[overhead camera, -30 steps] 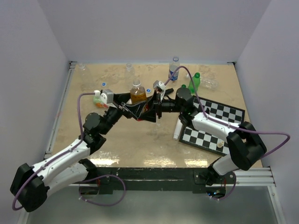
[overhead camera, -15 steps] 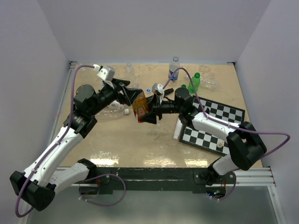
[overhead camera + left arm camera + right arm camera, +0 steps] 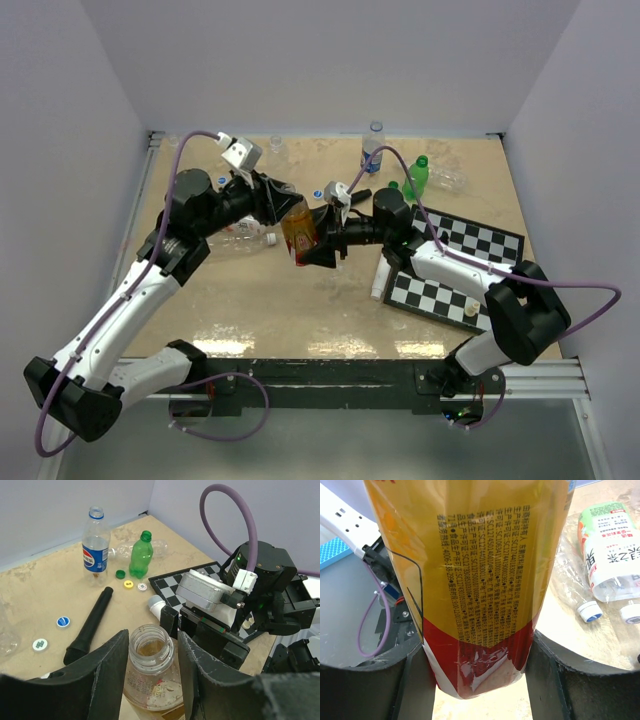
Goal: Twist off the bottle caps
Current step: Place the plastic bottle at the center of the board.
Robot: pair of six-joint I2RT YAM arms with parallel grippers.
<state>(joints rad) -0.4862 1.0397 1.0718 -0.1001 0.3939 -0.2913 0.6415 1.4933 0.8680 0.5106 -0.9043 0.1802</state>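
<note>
The amber bottle point(image 3: 298, 228) with the red-yellow label is held off the table between the two arms. Its mouth point(image 3: 150, 647) is uncapped, with liquid visible inside. My left gripper point(image 3: 152, 641) is closing around the threaded neck, one finger point(image 3: 107, 675) on each side. My right gripper point(image 3: 480, 650) is shut on the bottle's lower body, its fingers point(image 3: 555, 680) pressing the red part of the label. Loose bottle caps lie on the table: a blue one point(image 3: 62, 622), a white-green one point(image 3: 40, 644), and green point(image 3: 120, 573), yellow point(image 3: 129, 584) and white point(image 3: 142, 586) ones.
An uncapped clear bottle with a blue label point(image 3: 95, 540) and a capped green bottle point(image 3: 140, 555) stand at the back. A black microphone point(image 3: 90, 625), a white tube point(image 3: 157, 605) and a chessboard point(image 3: 470, 235) lie nearby. Capped bottles point(image 3: 610, 550) lie at the left.
My left arm rose and swung back over the amber bottle, and its jaws began closing around the neck. My right gripper brought the bottle slightly nearer and kept its hold.
</note>
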